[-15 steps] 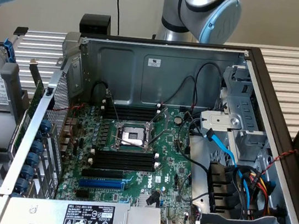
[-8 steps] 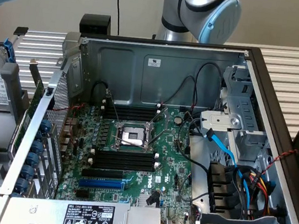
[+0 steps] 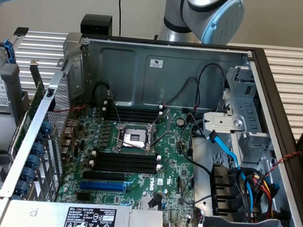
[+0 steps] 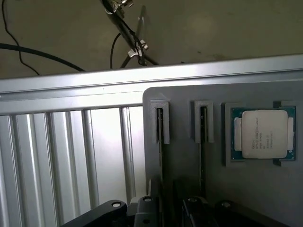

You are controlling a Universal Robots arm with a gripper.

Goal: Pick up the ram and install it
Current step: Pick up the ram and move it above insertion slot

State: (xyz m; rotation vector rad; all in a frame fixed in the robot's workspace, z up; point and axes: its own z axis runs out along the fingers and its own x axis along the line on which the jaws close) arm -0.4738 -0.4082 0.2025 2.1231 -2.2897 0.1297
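In the wrist view, a grey holder (image 4: 184, 165) carries two narrow upright slots. A thin dark stick, the ram (image 4: 161, 161) seen edge-on, stands in one slot, and a second like it (image 4: 202, 156) stands in the neighbouring slot. My gripper (image 4: 169, 210) hangs just over the holder near these two sticks, open, with nothing between its fingers. In the exterior view, the open computer case shows the green motherboard (image 3: 172, 167) with long black slots (image 3: 124, 163) on either side of the processor socket (image 3: 134, 138) and a blue slot (image 3: 102, 186) nearer the front.
A processor chip (image 4: 263, 134) lies in a recess of the holder beside the sticks. The holder rests on a ribbed metal table (image 4: 61, 156). Black cables (image 4: 125, 38) run behind it. Inside the case are cables (image 3: 230, 153), a drive cage (image 3: 248, 104) and a power supply (image 3: 91, 223).
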